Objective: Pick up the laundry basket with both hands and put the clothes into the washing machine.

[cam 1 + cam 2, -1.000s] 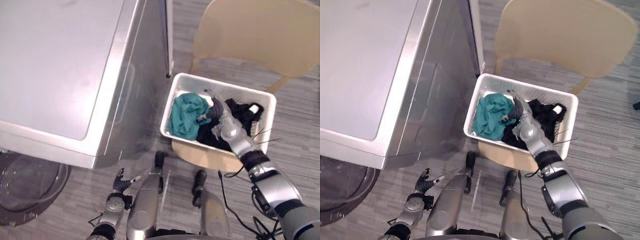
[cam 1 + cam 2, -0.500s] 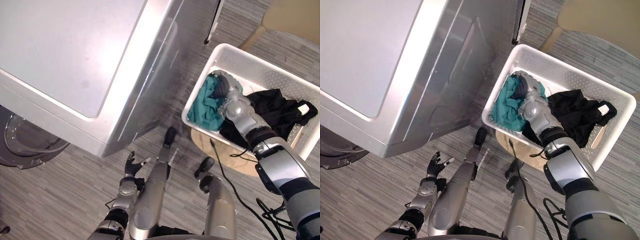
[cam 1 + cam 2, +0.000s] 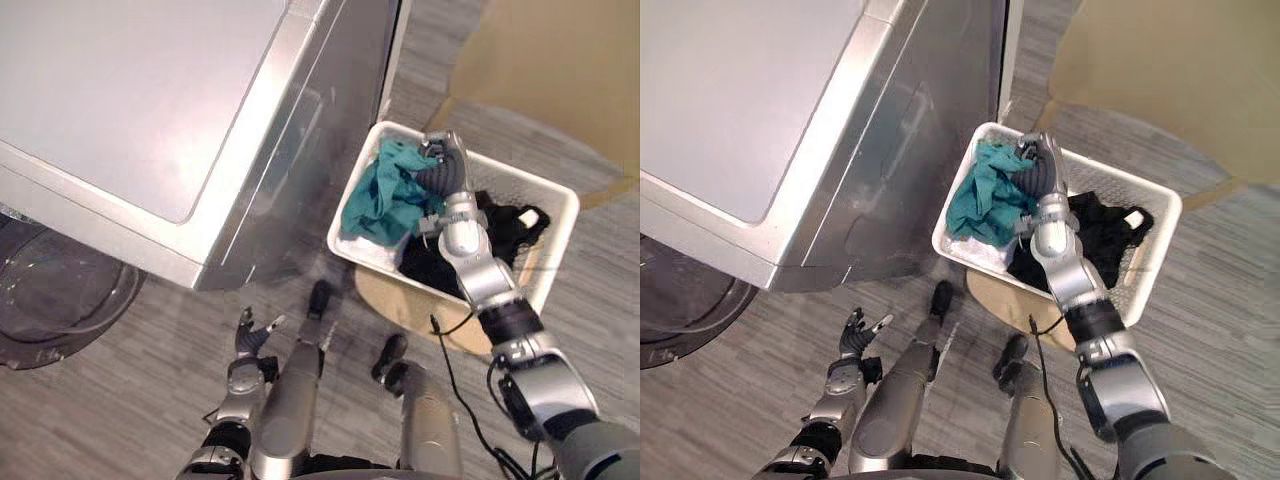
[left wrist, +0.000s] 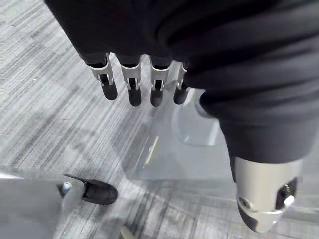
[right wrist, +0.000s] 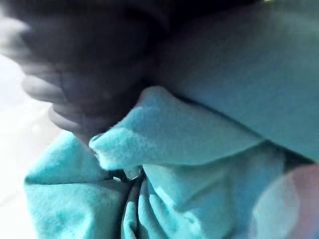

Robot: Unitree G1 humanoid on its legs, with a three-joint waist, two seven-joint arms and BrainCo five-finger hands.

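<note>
The white laundry basket (image 3: 561,203) sits on the seat of a beige chair right of the washing machine (image 3: 150,100). A teal cloth (image 3: 383,198) lies bunched in the basket's left half, with black clothes (image 3: 503,232) to its right. My right hand (image 3: 443,172) reaches into the basket's far left corner, its fingers curled into the top of the teal cloth (image 5: 189,164), which is drawn up against it. My left hand (image 3: 250,338) hangs low over the floor, away from the basket, with its fingers (image 4: 132,84) straight and nothing in them.
The machine's round glass door (image 3: 55,300) stands open at floor level on the far left. The beige chair's backrest stands just behind the basket. Grey plank flooring (image 3: 120,410) lies bare in front of the machine.
The camera has shifted. My right hand has closed on the teal cloth and moved toward the basket's far left corner, pulling the cloth up. The left hand stays as it was.
</note>
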